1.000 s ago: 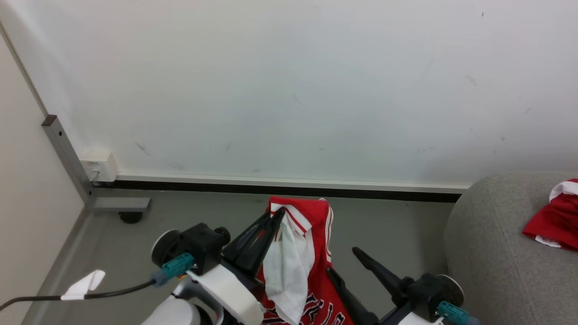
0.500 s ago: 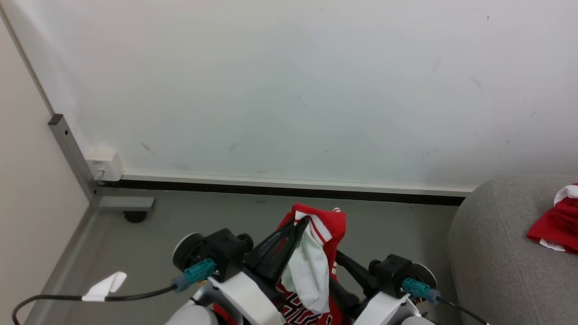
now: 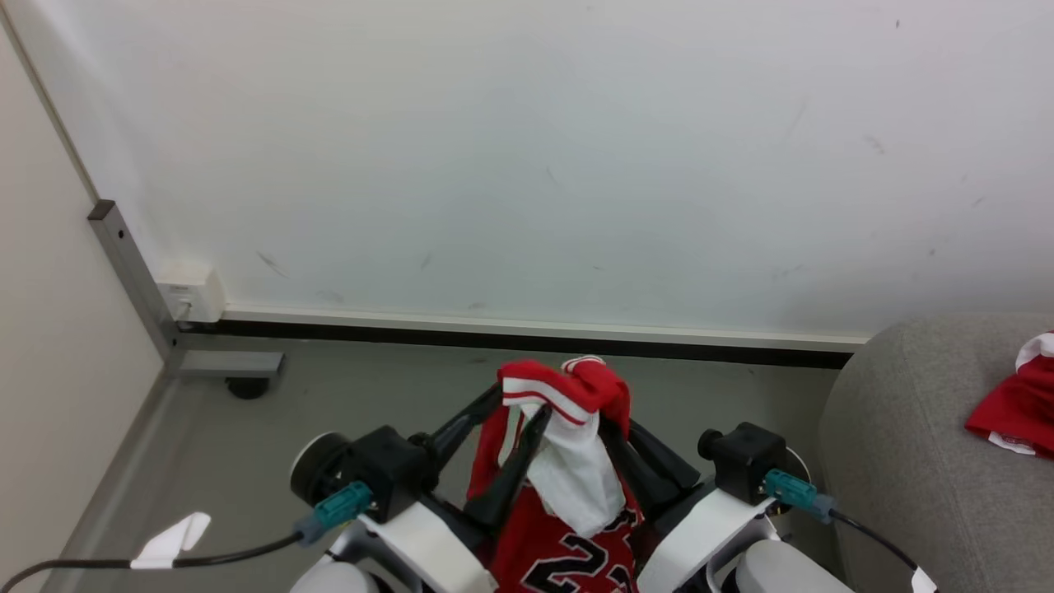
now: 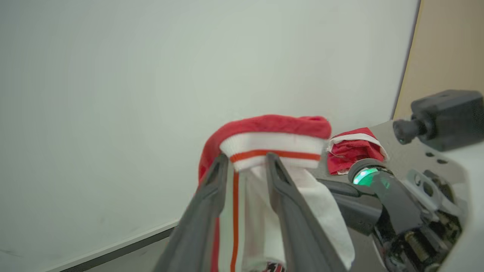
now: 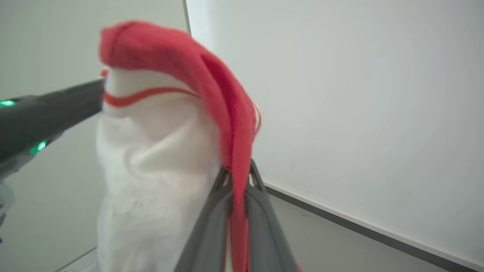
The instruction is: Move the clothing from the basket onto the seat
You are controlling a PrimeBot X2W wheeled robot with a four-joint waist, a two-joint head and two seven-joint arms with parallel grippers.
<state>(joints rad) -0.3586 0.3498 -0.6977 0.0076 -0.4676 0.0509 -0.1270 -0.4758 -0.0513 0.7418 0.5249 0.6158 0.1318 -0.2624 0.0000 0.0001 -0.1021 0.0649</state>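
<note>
- Pinching hard, the right gripper [image 3: 613, 424] has its two fingers pressed together on a red fold of the clothing [image 3: 543, 543]; the right wrist view shows that fold trapped between the tips.
- The left gripper [image 3: 523, 401] has its fingers narrowly apart. The white, red-striped band lies between them and drapes over their tips. It looks slack, so I judge this one as open rather than gripping.
- The clothing hangs in the air between the two arms, above the grey floor [image 3: 370, 395] and in front of the white wall [image 3: 527, 165].
- The seat [image 3: 906, 445] stands well apart to the robot's right, and a second red garment [image 3: 1017, 408] lies on it.
- The step in hand seems to be the carry: the piece is lifted but not yet delivered.
- The next move calls for a swing to the right, keeping the hem high enough to clear the seat's rounded edge, then releasing over the cushion.
</note>
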